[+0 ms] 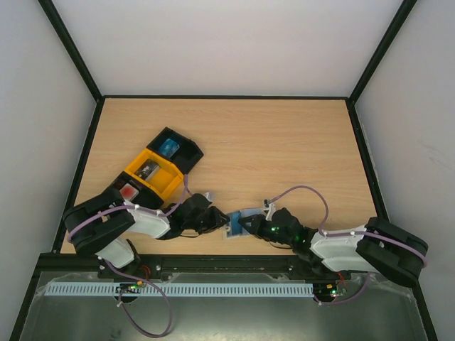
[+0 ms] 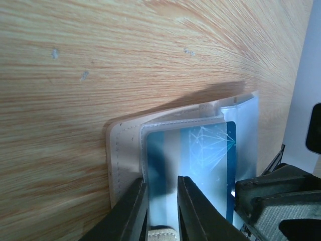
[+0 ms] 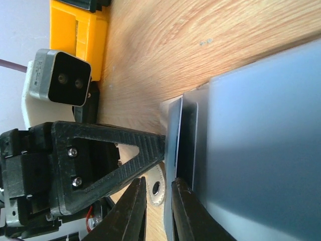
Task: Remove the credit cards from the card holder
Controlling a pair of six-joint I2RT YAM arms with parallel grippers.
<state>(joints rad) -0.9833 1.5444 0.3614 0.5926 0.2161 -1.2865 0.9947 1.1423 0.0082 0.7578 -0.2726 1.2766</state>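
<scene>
Both grippers are slightly open at the card holder (image 1: 237, 224), which is laid open on the wooden table (image 1: 284, 142) near its front edge, between the two arms. In the left wrist view, the left gripper (image 2: 161, 181) is seen with its fingers drawn almost together, and a clear sleeve of the holder is at their tips, not yet pinched. A blue card (image 2: 213, 150) with a pale web pattern is held inside that sleeve, and the beige cover is spread flat on the wood beneath. In the right wrist view, the right gripper (image 3: 158, 182) is seen pressed onto the thin edge of a pale blue-grey leaf from the opposite side. Well apart, toward the left rear, a yellow tray (image 1: 162, 183) and a black tray (image 1: 190, 153) are set touching. A small blue item (image 1: 169, 148) is lodged in the black tray, and a small red item (image 1: 128, 190) is seen in a dark compartment at the yellow tray's near end.
</scene>
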